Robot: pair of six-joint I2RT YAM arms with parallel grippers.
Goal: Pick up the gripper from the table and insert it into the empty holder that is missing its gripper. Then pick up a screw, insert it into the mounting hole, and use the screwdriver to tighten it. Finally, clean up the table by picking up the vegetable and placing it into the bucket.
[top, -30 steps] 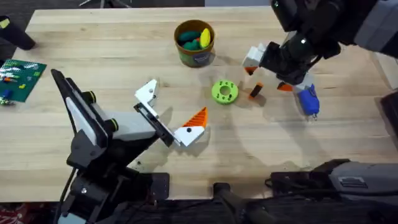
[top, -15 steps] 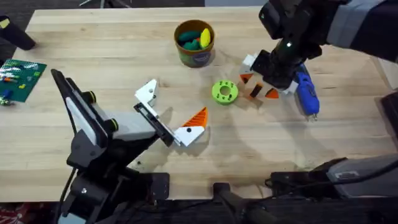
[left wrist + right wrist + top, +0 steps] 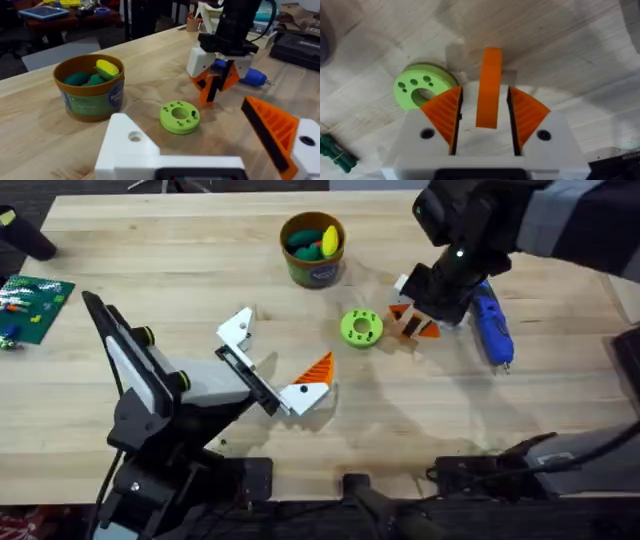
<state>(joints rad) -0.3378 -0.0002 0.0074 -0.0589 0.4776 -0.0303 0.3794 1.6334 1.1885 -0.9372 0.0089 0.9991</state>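
Observation:
The loose gripper, an orange ribbed finger, stands on the table next to a green disc. My right gripper is lowered over it, open. Its orange pads sit on either side of the finger with small gaps. My left gripper is open and carries the bare white holder on one side. Its other side has an orange finger with a black-dotted base. The blue screwdriver lies just right of the right gripper. The bucket holds green and yellow pieces.
The green disc with holes lies between the two grippers. A dark green bundled stalk, possibly the vegetable, lies near the right gripper. A green board sits at the table's left edge.
My right gripper moved left, away from the screwdriver, and came down over the loose orange finger. The screwdriver is now uncovered. The left arm has not moved.

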